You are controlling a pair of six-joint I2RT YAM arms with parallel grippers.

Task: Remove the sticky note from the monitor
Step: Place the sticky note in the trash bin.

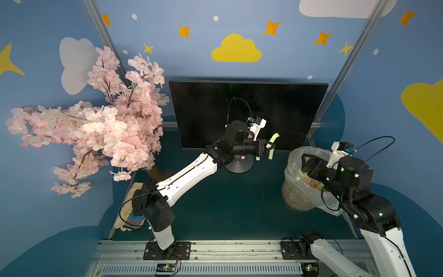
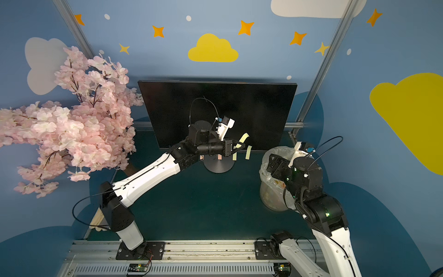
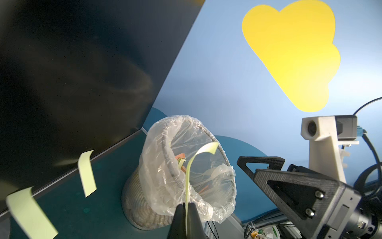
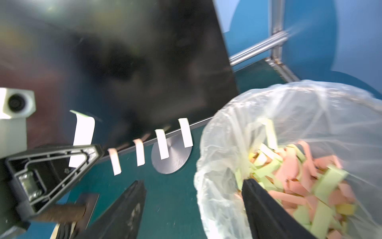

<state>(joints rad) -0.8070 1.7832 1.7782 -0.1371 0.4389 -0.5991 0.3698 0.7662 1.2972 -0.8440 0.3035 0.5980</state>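
While my left gripper [image 3: 187,205] clamps one green sticky note [image 3: 204,150], it looks peeled free of the monitor [image 1: 215,108].
It hangs near the screen's five o'clock; four strips [image 4: 186,132] are left along the bottom edge; bin [image 1: 297,156] at three o'clock, my right gripper [image 4: 193,182] wide open, empty.

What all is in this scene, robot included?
monitor: one, black, back centre
stand: one, silver disc, under monitor
hanging notes: four, two pale green, two pink, monitor's bottom edge
held note: one, pale green, curled, in front of monitor
bin: one, mesh with clear liner, right side
paper strips: many, pink and green, inside bin
blossom tree: one, pink, left side
table: one, dark teal
wall stickers: several, yellow, white, orange, blue walls
left gripper: one, black, shut on held note
right gripper: one, black, open, at bin's rim
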